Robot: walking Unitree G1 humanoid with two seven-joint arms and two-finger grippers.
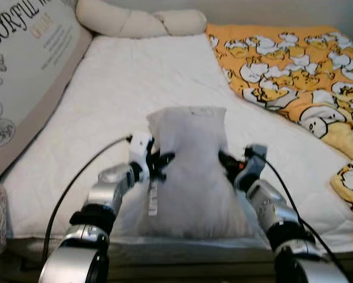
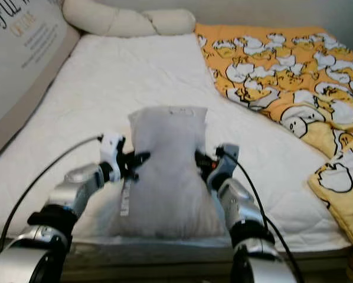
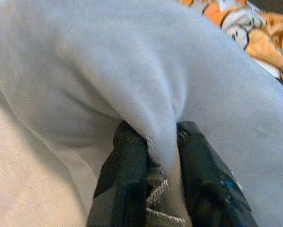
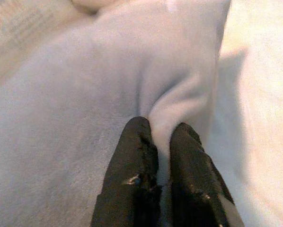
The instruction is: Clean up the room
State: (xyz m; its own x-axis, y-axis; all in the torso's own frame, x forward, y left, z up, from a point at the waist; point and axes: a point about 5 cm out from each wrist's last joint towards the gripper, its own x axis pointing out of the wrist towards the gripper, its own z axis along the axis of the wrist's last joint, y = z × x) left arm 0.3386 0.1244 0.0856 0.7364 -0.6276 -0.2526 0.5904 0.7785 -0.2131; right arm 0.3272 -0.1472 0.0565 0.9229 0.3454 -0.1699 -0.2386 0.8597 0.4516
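Note:
A pale grey pillow [image 1: 188, 168] is at the near edge of the white mattress [image 1: 135, 76]. My left gripper [image 1: 159, 160] pinches its left side and my right gripper [image 1: 226, 160] pinches its right side. In the left wrist view a fold of the pillow [image 3: 160, 142] sits between the two black fingers [image 3: 125, 179]. The right wrist view shows a ridge of the pillow [image 4: 165, 137] squeezed between the fingers [image 4: 134, 175]. Both grippers are shut on the fabric.
An orange blanket with a duck print [image 1: 294, 76] covers the bed's right side. A cream bolster [image 1: 135, 20] lies at the head. A large printed cushion [image 1: 23, 76] leans along the left. The bed's front edge [image 1: 182, 244] runs just below the pillow.

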